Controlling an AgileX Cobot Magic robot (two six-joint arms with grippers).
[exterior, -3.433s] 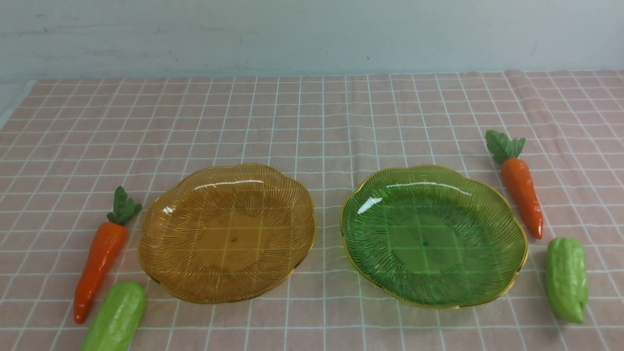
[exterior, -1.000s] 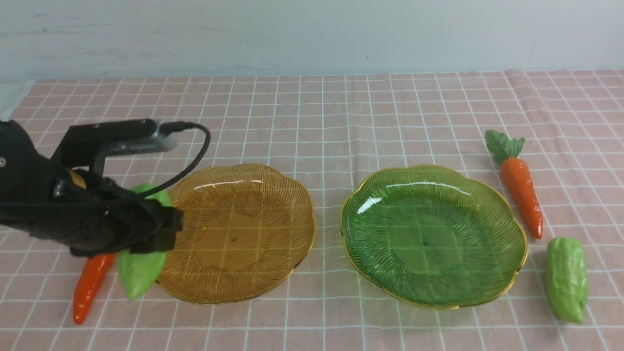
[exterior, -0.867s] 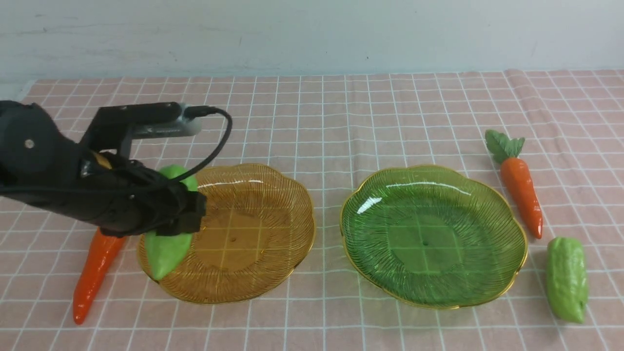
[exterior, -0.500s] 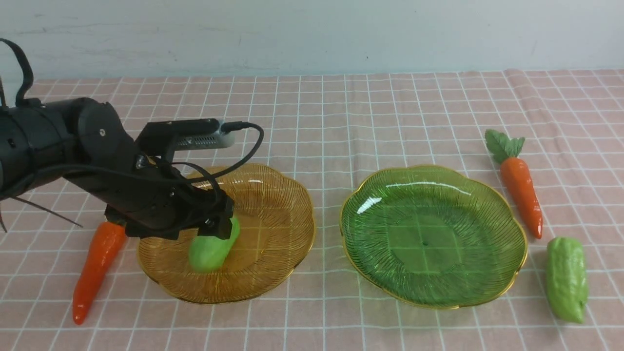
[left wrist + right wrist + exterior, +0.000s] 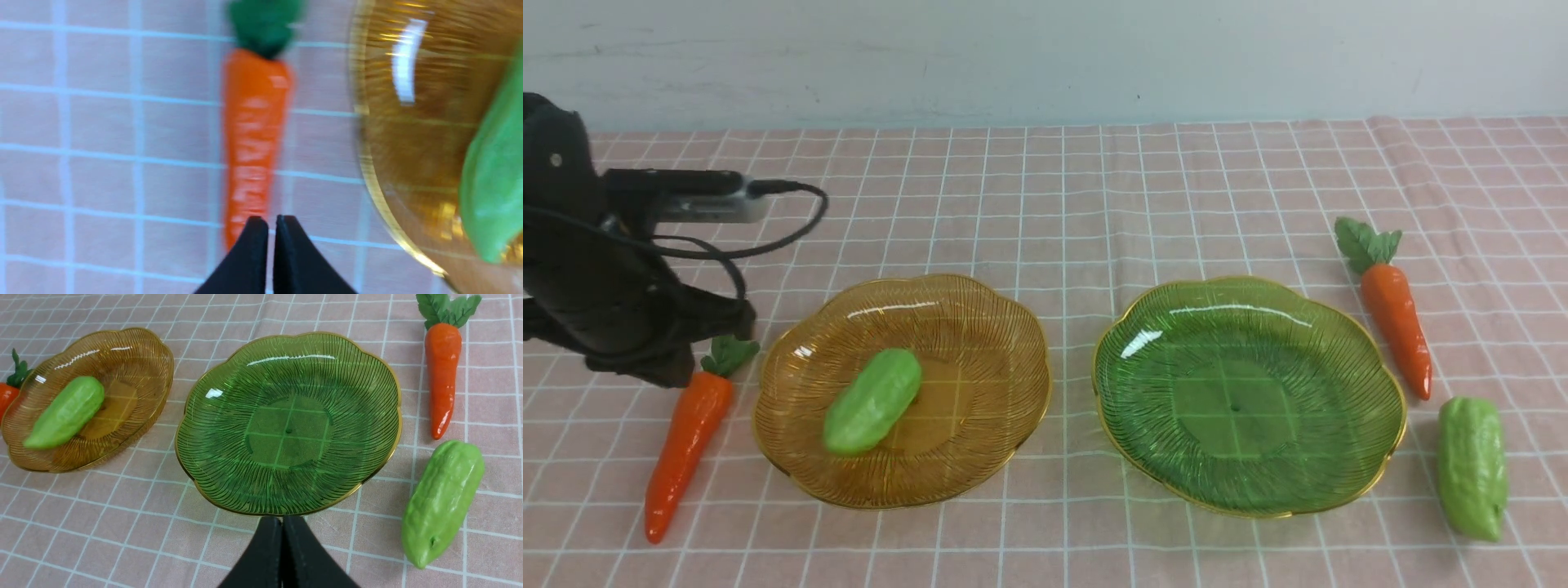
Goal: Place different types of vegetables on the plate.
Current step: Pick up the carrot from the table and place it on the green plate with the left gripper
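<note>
1. Pink checked cloth (image 5: 1045,188) under everything; much bare room at the far side, less toward the near edge.
2. Two flower-shaped plates side by side, near but apart: amber plate (image 5: 980,327) on the left, green plate (image 5: 1241,392) on the right, with nothing inside; raised gold rims to clear on the way in.
3. Left arm (image 5: 580,278) above the cloth just beside the amber plate; no right arm in the front view.
4. Left gourd (image 5: 872,402) lying aslant inside the amber plate; right gourd (image 5: 1472,465) on the cloth just beside the green plate.
5. Left carrot (image 5: 690,433) on the cloth just beside the amber rim; right carrot (image 5: 1396,318) beside the green plate, near the right gourd.
6. Left gripper (image 5: 267,228) clenched on nothing, tips above the thin end of the left carrot; right gripper (image 5: 282,526) clenched too, empty, near the green rim; probably the step in hand: going for the left carrot, to join the gourd; calls for opening the jaws, lowering across the carrot body, lifting over the rim; narrow gap on the plate side, open cloth on the other.
</note>
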